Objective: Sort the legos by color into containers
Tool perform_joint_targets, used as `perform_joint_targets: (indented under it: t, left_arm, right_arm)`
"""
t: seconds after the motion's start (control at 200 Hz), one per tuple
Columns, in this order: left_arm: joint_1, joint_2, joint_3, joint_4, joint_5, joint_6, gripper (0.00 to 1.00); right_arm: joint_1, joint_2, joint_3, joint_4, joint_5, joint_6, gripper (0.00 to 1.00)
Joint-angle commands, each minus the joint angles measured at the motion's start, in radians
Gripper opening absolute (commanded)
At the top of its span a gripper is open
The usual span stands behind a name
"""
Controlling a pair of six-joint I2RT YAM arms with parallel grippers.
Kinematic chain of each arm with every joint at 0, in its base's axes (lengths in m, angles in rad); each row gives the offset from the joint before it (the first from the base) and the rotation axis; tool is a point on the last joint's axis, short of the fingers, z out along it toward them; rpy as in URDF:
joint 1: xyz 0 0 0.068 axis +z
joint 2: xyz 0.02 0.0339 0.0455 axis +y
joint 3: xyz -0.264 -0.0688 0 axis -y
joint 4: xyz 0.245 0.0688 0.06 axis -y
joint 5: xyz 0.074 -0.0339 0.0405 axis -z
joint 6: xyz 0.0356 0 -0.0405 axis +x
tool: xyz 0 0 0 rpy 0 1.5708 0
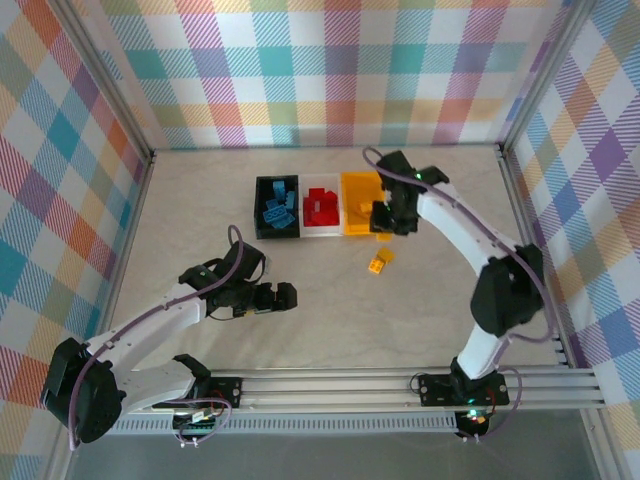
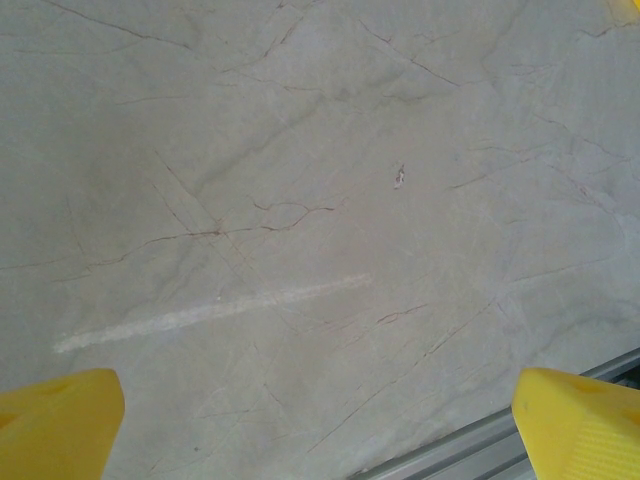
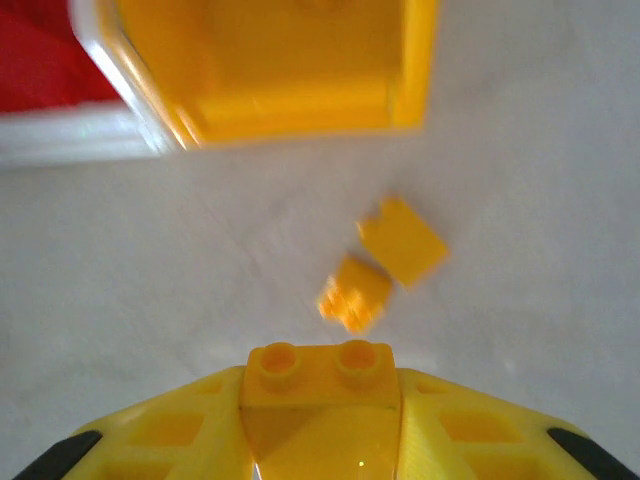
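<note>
Bins (image 1: 259, 208) — black: blue legos (image 1: 279, 210); white: red legos (image 1: 320, 208).

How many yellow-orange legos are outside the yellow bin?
3. One lego and a second lego lie on the table near the yellow bin; a third lego is gripped in the right end effector. The arm may hide more.

a: what do the arms look like?
b: the left arm (image 1: 150, 330) and right arm (image 1: 465, 225) are white shells with black joints, a thin purplish cable looping along each.
a: and the end effectors?
b: the left end effector (image 1: 288, 296) and right end effector (image 1: 380, 220) have black bodies. the fingers (image 2: 60, 425) are bright yellow plastic, with shallow moulded recesses in the right wrist view.
</note>
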Motion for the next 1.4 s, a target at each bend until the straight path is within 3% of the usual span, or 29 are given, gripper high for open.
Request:
perform_joint_targets:
  t: [0.0, 0.16, 0.38, 0.54, 0.69, 0.78, 0.85, 0.95, 1.05, 1.18, 1.395]
  left_arm:
    - [-0.010, -0.022, 0.024, -0.020, -0.012, -0.012, 1.00]
    - [-0.016, -0.039, 0.037, -0.066, -0.032, -0.018, 1.00]
    - [-0.025, -0.049, 0.047, -0.113, -0.050, -0.028, 1.00]
    - [-0.036, -0.040, 0.057, -0.125, -0.069, -0.028, 1.00]
    - [-0.037, -0.008, 0.076, -0.097, -0.063, -0.013, 1.00]
    - [-0.037, 0.033, 0.114, -0.082, -0.058, 0.017, 1.00]
    - [-0.036, 0.062, 0.142, -0.070, -0.059, 0.040, 1.00]
    - [-0.036, 0.073, 0.144, -0.043, -0.058, 0.042, 1.00]
    - [-0.032, 0.064, 0.124, -0.003, -0.043, 0.030, 1.00]
    - [-0.031, 0.082, 0.126, 0.005, -0.025, 0.035, 1.00]
    - [-0.031, 0.076, 0.135, -0.022, -0.035, 0.040, 1.00]
  right_arm:
    - [-0.008, 0.148, 0.165, -0.053, -0.007, -0.059, 0.37]
    - [-0.015, 0.346, 0.403, -0.068, -0.029, -0.083, 0.37]
    - [-0.032, 0.533, 0.600, -0.062, -0.063, -0.095, 0.38]
    - [-0.038, 0.630, 0.778, -0.122, -0.074, -0.123, 0.47]
    - [-0.048, 0.585, 0.829, -0.182, -0.050, -0.138, 0.60]
    - [-0.049, 0.479, 0.706, -0.201, -0.053, -0.120, 0.60]
    - [-0.035, 0.326, 0.471, -0.159, -0.021, -0.089, 0.61]
    - [-0.027, 0.117, 0.131, -0.079, 0.021, -0.006, 0.71]
    - [-0.018, -0.002, -0.090, -0.033, 0.010, 0.066, 0.75]
    - [0.014, -0.025, -0.226, 0.033, -0.021, 0.129, 0.77]
    - [0.028, 0.052, -0.266, 0.133, -0.029, 0.190, 0.77]
